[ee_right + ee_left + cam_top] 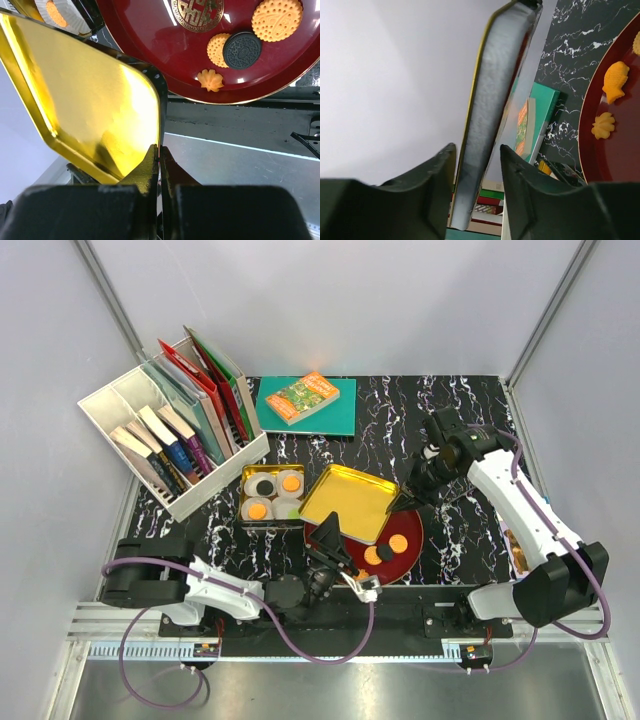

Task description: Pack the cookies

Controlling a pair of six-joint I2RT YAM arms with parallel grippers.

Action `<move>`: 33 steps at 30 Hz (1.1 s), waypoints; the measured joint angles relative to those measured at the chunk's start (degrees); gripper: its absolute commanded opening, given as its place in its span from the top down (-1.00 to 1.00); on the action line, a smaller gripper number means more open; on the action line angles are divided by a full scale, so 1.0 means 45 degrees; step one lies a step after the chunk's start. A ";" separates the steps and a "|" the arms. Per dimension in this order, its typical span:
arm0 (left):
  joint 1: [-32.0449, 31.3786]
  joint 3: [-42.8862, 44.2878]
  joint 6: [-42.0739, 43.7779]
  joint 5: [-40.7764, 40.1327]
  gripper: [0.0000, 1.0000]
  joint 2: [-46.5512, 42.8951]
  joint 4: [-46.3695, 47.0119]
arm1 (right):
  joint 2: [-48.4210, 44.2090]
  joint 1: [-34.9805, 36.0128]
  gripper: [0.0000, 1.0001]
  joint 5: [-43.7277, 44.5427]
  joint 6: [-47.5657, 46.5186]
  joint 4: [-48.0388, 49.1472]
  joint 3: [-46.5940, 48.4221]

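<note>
Cookies lie on the red plate [412, 530]: an orange disc [397, 544], a dark disc [385, 552] and a smaller orange one [372, 556]. In the right wrist view I see both orange discs [276, 19], the dark disc [242, 48] and a flower shape [210, 80]. More cookies sit in paper cups in the open tin [245, 523]. My right gripper [407, 497] [160, 149] is shut on the rim of the gold lid [348, 502] [90, 100] and holds it tilted above the plate. My left gripper [328, 537] [476, 150] is open, its jaws on either side of the lid's edge [490, 100].
A white organiser [170, 435] with books stands at the back left. A green book [325, 410] with an orange booklet on it lies behind the tin. The left wrist view shows a fish shape [615, 80] and a flower shape [603, 125] on the plate.
</note>
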 measured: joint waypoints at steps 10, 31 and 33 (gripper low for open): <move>0.0000 0.0000 0.0092 -0.0078 1.00 0.0083 -0.0034 | -0.0607 0.0000 1.00 -0.0010 0.0000 0.0102 0.0000; -0.0015 0.0942 0.0568 -0.0486 1.00 -0.0291 -0.0019 | -0.1472 0.0015 -0.60 -0.0437 -0.0350 0.0874 0.1379; -0.0010 0.1103 0.0573 -0.0612 1.00 -0.0437 -0.0034 | -0.1530 0.0015 -0.65 -0.0427 -0.0389 0.0947 0.1554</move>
